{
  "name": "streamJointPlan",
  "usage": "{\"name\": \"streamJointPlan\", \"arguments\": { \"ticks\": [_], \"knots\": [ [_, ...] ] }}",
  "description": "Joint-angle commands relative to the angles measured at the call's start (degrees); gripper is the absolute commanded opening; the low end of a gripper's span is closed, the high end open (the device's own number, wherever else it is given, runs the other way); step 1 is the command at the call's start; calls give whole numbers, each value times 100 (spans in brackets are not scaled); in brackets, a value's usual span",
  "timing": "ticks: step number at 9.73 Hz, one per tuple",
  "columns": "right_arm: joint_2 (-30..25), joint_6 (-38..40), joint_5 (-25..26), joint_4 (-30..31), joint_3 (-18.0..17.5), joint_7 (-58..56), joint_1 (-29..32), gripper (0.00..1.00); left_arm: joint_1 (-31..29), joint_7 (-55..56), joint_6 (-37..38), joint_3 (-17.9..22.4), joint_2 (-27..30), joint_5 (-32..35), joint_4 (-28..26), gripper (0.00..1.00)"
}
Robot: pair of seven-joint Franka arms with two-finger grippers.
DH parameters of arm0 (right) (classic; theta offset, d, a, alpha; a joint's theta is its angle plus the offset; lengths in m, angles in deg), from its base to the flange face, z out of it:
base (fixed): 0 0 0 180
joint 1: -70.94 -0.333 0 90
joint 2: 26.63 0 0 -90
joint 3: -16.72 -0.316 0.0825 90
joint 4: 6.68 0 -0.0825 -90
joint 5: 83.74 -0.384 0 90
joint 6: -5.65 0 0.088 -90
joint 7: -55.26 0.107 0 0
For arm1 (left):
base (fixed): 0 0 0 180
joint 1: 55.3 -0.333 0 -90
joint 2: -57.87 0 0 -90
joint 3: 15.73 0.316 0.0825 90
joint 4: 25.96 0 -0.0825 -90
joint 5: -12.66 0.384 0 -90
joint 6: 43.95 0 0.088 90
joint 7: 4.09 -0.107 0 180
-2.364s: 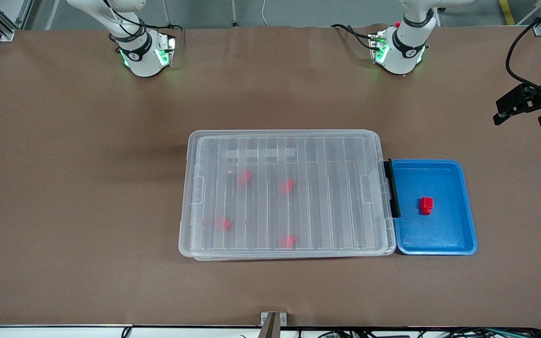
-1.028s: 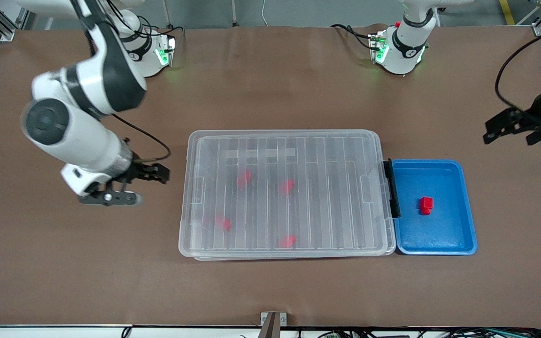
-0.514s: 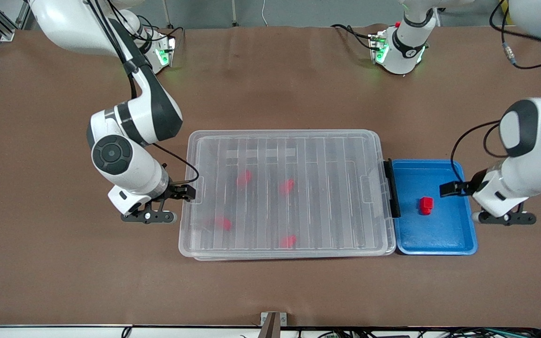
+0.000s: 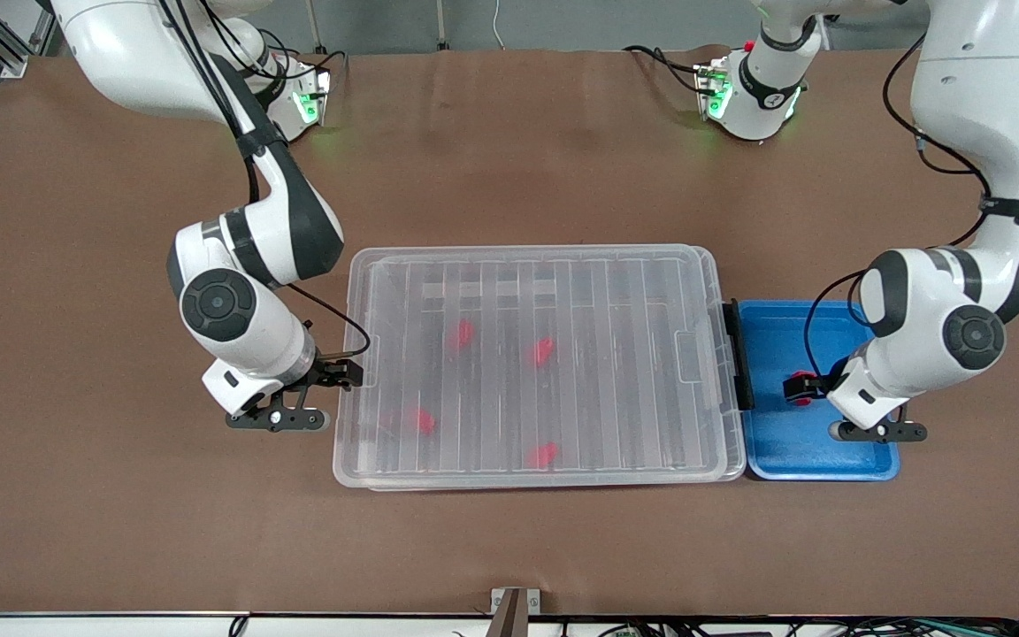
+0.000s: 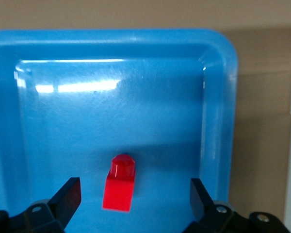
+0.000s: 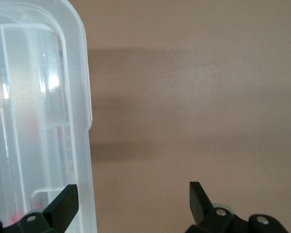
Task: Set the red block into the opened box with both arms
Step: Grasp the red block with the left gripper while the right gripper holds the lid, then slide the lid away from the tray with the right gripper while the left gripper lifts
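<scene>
Two grippers are seen low | left gripper [image 5: 133, 194]: jaws apart, above small bright red plastic block [image 5: 119, 183] lying in blue plastic tray [image 4: 863, 464] | right gripper [image 6: 133, 199]: jaws apart at handle edge of large clear plastic box [image 4: 536, 367], ribbed lid on.

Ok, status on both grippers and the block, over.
Left gripper open, above red block in blue tray. Right gripper open at box lid's edge. Lid on, blocking drop.
</scene>
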State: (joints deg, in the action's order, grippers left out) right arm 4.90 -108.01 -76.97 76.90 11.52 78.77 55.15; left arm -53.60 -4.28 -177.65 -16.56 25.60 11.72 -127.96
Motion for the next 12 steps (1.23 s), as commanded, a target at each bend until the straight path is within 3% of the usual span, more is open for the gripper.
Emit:
{"name": "streamJointPlan", "arguments": {
  "ticks": [1, 3, 5, 6, 7, 9, 11, 12],
  "knots": [
    [73, -16, 159, 1, -34, -224, 207, 100, -20, 9, -603, 13, -104, 112, -529, 99],
    [73, 37, 150, 44, -34, -216, 155, 100, -37, -17, -719, 40, -200, 112, -663, 98],
    [73, 28, 159, 106, -34, -242, 216, 100, -151, -87, -720, 40, -218, 121, -698, 86],
    [73, 28, 159, 115, -25, -268, 216, 100, -160, -96, -720, 40, -227, 121, -724, 69],
    [73, 37, 185, 115, -25, -399, 286, 100, -160, -105, -720, 40, -227, 121, -733, 36],
    [56, 107, 185, 115, -25, -1004, 601, 100, -187, -157, -659, 40, -227, 121, -733, 4],
    [20, 195, 185, 97, -16, -1426, 857, 100, -187, -158, -527, 40, -96, 130, -716, 0],
    [12, 274, 185, 89, -16, -1646, 980, 100, -178, -175, -213, 40, 261, 130, -646, 0]
  ]
}}
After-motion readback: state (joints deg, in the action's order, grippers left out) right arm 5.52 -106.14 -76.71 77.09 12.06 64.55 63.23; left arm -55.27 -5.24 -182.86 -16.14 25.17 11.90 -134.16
